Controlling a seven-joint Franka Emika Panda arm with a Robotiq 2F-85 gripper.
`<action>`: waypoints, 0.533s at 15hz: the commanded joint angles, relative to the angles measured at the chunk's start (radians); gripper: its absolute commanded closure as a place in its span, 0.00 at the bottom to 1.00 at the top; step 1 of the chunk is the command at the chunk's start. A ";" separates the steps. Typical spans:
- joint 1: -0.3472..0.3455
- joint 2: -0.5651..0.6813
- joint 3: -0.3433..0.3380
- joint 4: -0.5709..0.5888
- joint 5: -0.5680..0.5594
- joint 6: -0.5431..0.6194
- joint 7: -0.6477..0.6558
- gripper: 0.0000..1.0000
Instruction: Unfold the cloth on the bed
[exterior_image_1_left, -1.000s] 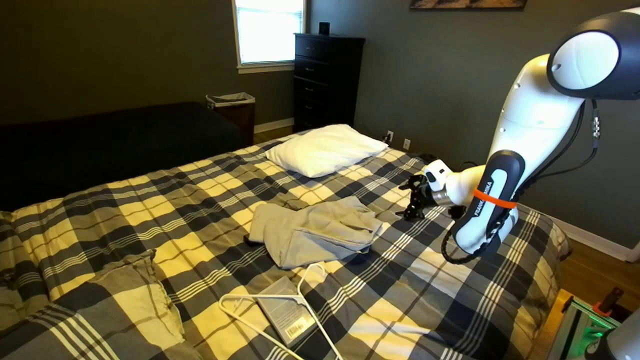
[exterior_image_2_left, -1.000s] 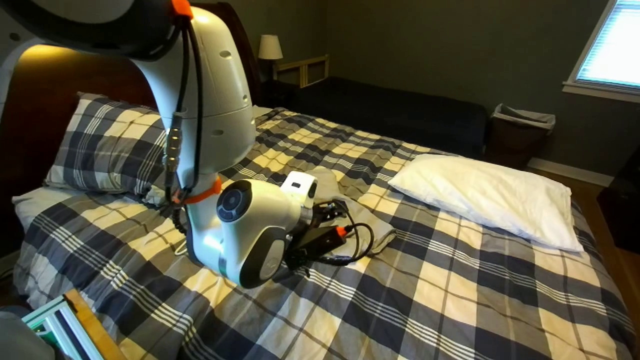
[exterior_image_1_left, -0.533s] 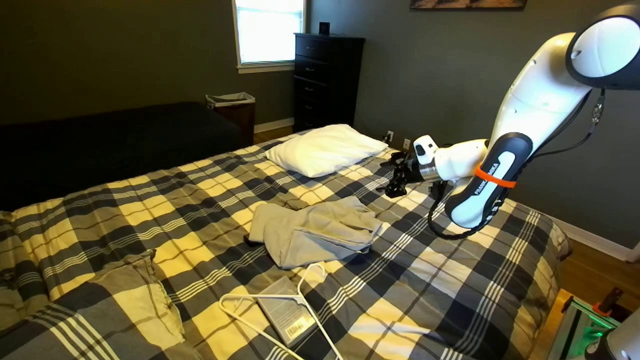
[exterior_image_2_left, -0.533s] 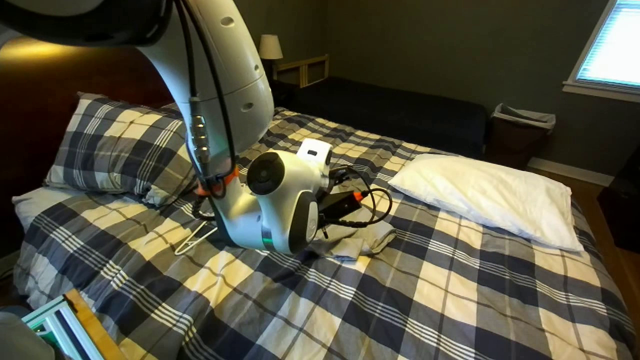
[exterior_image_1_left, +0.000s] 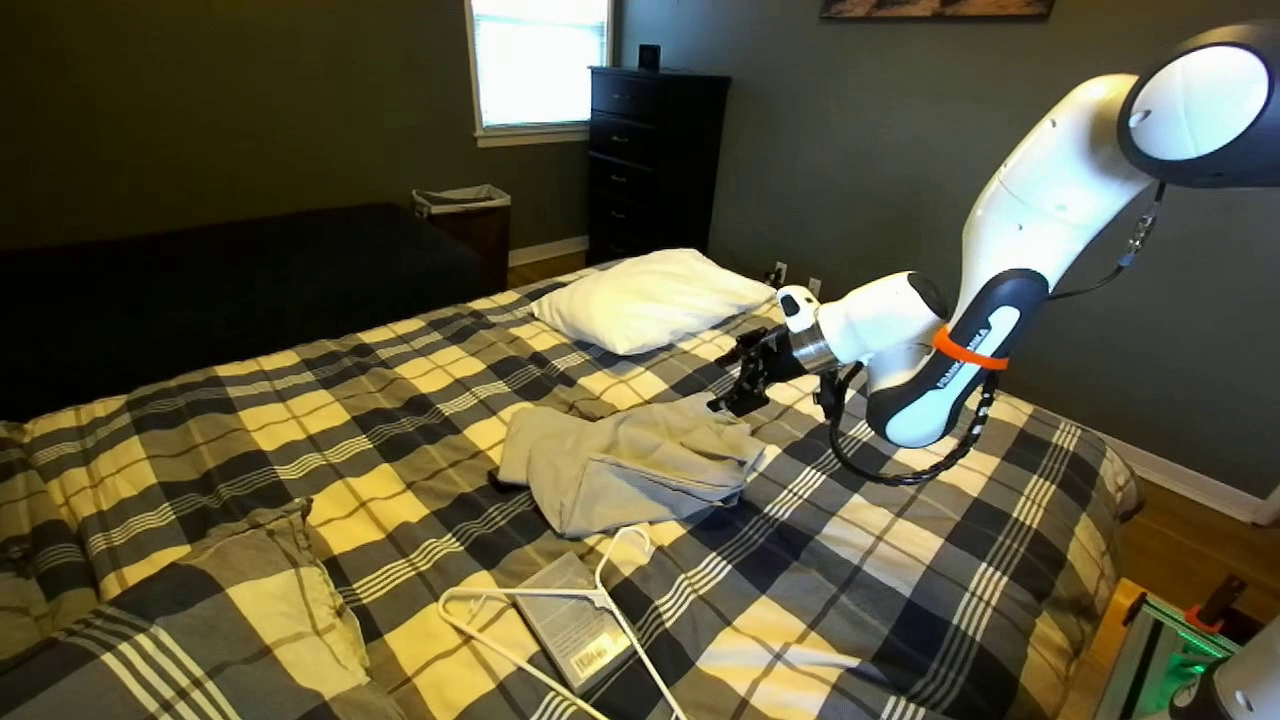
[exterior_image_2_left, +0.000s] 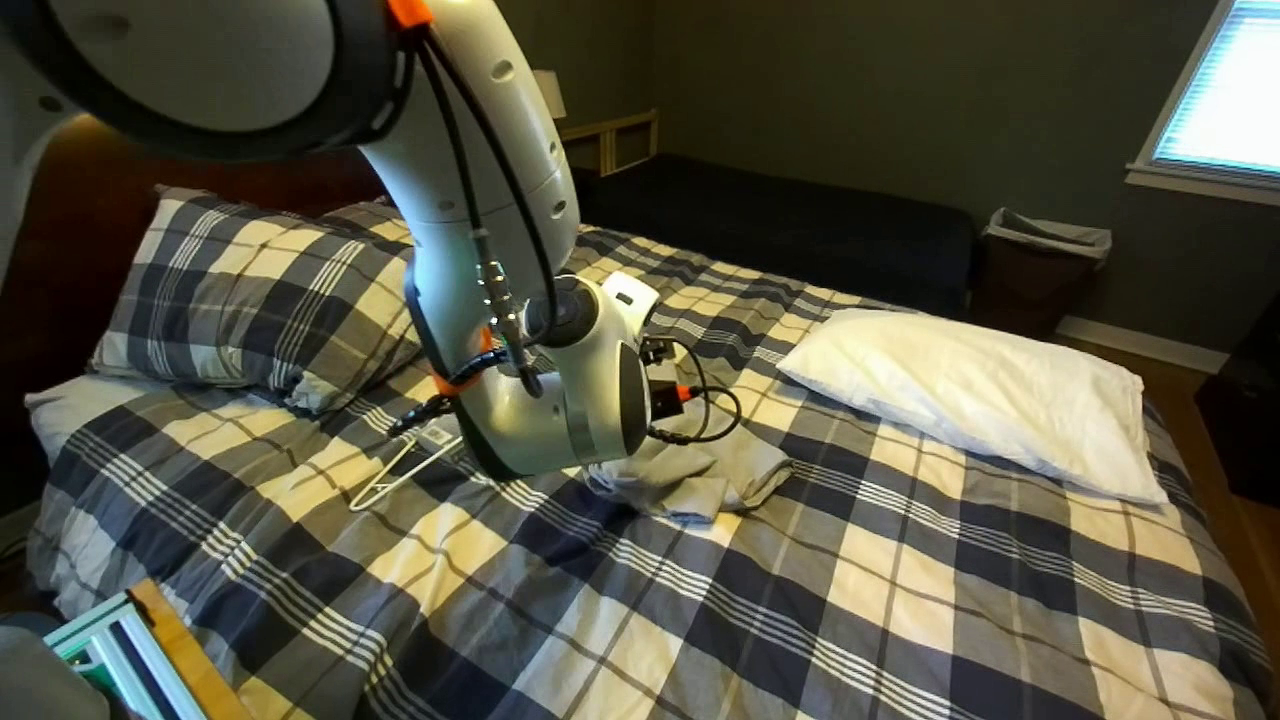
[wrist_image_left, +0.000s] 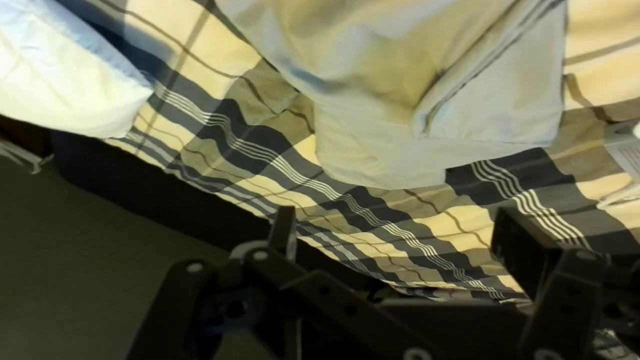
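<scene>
In an exterior view, the folded grey cloth (exterior_image_1_left: 620, 465) lies near the centre of the frame on the plaid-covered bed (exterior_image_1_left: 860, 590), its longer axis running roughly left to right, with the white pillow (exterior_image_1_left: 650, 305) above it in the frame and a white clothes hanger (exterior_image_1_left: 540, 593) across a flat grey box (exterior_image_1_left: 577, 632) below. The claw (exterior_image_1_left: 717, 382) points in from the right, one fingertip (exterior_image_1_left: 738, 400) overlapping the cloth's upper right corner in the frame; the cloth therefore stretches to the claw's lower left, its right-hand end nearest. The claw is released, its fingers spread with nothing between them. In an exterior view where the arm (exterior_image_2_left: 590, 400) hides most of the claw, the cloth (exterior_image_2_left: 715, 475) shows right of the frame's centre, spilling out below and rightward of the claw; part of it is covered, so its long axis cannot be read here. In the wrist view, the spread fingers (wrist_image_left: 522, 245) stand in the lower half of the frame, and the cloth (wrist_image_left: 365, 135) fills the upper middle, apart from both tips. With the wall (wrist_image_left: 85, 260) at lower left, this view seems inverted, so the cloth probably sits below the claw. The step in hand looks like the approach: the next move likely calls for dropping onto that near end and pinching just the top layer, since a deeper bite could drag the whole bundle.
</scene>
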 joint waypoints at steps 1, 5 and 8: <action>-0.204 0.031 0.123 0.037 -0.264 -0.109 0.269 0.00; -0.306 -0.028 0.074 0.013 -0.426 -0.169 0.421 0.00; -0.319 -0.011 0.064 0.026 -0.409 -0.135 0.363 0.00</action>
